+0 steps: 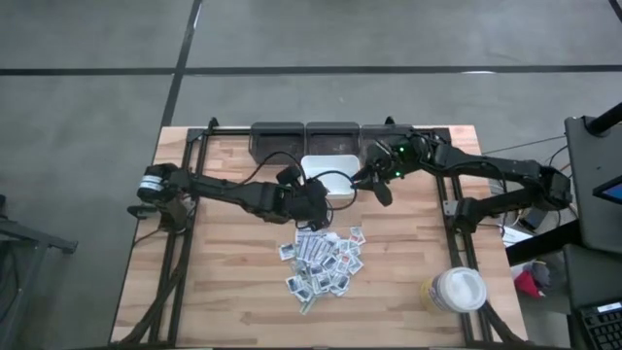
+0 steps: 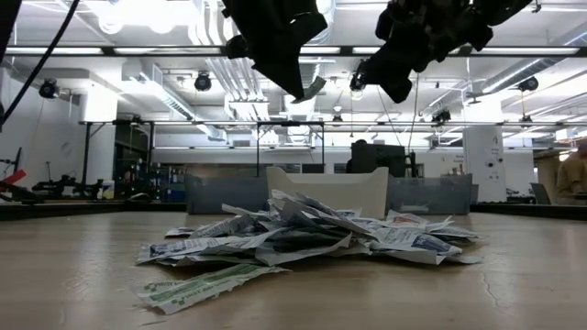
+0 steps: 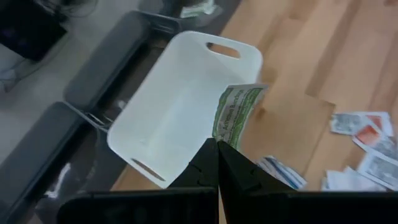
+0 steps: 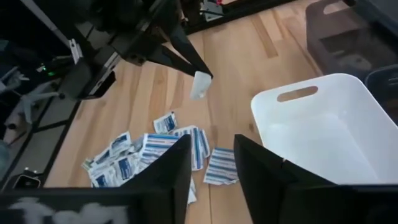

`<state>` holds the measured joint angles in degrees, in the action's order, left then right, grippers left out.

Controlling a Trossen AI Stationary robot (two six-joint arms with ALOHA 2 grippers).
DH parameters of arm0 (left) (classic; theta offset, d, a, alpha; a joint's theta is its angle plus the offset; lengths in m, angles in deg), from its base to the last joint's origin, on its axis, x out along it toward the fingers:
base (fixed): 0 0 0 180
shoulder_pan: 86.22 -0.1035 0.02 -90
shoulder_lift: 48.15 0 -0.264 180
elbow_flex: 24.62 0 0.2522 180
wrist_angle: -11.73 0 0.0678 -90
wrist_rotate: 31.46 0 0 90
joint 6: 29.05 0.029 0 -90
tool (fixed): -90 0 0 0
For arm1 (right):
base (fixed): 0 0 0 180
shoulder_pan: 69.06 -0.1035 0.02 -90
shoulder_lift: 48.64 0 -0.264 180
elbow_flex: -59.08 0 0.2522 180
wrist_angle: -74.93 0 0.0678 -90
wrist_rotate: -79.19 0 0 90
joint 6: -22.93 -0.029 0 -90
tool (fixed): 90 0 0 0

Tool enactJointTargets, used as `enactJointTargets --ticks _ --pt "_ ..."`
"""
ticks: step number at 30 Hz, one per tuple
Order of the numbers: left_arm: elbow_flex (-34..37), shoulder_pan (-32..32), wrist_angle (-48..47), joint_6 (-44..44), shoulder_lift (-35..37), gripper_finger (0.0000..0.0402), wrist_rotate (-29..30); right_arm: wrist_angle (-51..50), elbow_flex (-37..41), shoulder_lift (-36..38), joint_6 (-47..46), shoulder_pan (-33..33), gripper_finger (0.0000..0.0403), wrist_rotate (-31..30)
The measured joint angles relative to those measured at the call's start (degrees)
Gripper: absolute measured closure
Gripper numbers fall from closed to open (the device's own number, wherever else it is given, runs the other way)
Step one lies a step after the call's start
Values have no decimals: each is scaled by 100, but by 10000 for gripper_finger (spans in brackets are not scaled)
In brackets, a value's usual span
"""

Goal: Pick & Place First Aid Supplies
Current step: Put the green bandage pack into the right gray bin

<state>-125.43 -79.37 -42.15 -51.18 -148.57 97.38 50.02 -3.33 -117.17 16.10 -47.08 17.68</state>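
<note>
Left gripper [image 3: 217, 163] pinches 1 green-printed packet [image 3: 235, 114] above the white tray's [image 3: 180, 93] 6 o'clock rim. Right gripper [image 4: 211, 165], at the tray's 3 o'clock, stands open, empty. Packet pile [image 1: 324, 262] lies on the table [image 1: 233, 301].

White tray [image 3: 168, 118]; green-printed packet [image 3: 235, 112]; blue-striped packets [image 4: 163, 147]; pale wood table [image 1: 233, 292]

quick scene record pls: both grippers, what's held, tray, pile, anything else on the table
left gripper: jaws shut on a green-printed packet, raised beside the tray's near edge
right gripper: jaws open, nothing between them, above the table beside the tray
white tray: at the table's far side, in front of grey bins; no packets visible inside
packet pile: loose heap mid-table, mostly blue-striped print, a few red
jar: round, white lid, near right corner of the table
</note>
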Motion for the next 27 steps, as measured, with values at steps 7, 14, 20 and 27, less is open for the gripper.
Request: enactJointTargets --ticks 7,14,20,27 --pt "-2 -127 662 411 9 401 191 9 -427 -449 153 4 229 -32" --pt "-7 -366 914 744 11 401 354 -74 -1104 -962 395 4 219 -502" --pt "-73 -501 904 856 13 401 351 -625 -1707 -1323 699 14 228 -1071" --pt "-292 -581 897 1060 17 401 477 -1137 -2146 -1616 812 52 231 -1272"
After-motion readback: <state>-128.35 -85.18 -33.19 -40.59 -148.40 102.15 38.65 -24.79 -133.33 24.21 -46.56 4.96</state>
